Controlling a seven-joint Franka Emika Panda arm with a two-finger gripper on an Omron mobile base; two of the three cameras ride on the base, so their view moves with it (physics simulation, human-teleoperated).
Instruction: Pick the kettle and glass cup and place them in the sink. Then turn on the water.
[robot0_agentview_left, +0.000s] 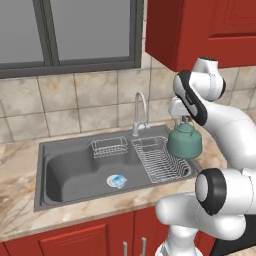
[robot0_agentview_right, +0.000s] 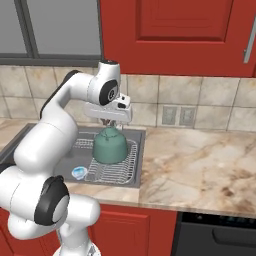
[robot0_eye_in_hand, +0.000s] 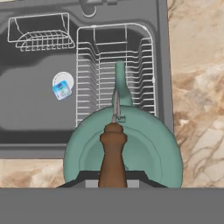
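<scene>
The teal kettle (robot0_agentview_left: 184, 142) (robot0_agentview_right: 111, 146) (robot0_eye_in_hand: 140, 144) hangs upright by its dark arched handle over the right half of the sink (robot0_agentview_left: 70, 170) (robot0_agentview_right: 71, 159) (robot0_eye_in_hand: 35, 109). It sits low above the wire dish rack (robot0_agentview_left: 160, 162) (robot0_agentview_right: 116, 169) (robot0_eye_in_hand: 109, 57), and I cannot tell if it touches it. My gripper (robot0_agentview_left: 183, 120) (robot0_agentview_right: 113, 121) is shut on the handle from above. The glass cup is out of view. The chrome faucet (robot0_agentview_left: 139, 112) carries no water.
A small wire basket (robot0_agentview_left: 108, 146) (robot0_eye_in_hand: 41, 30) sits at the back of the basin. A blue-white round object (robot0_agentview_left: 117, 181) (robot0_agentview_right: 79, 172) (robot0_eye_in_hand: 62, 86) lies on the basin floor. Marble counter (robot0_agentview_right: 200, 160) runs to the right, with red cabinets above.
</scene>
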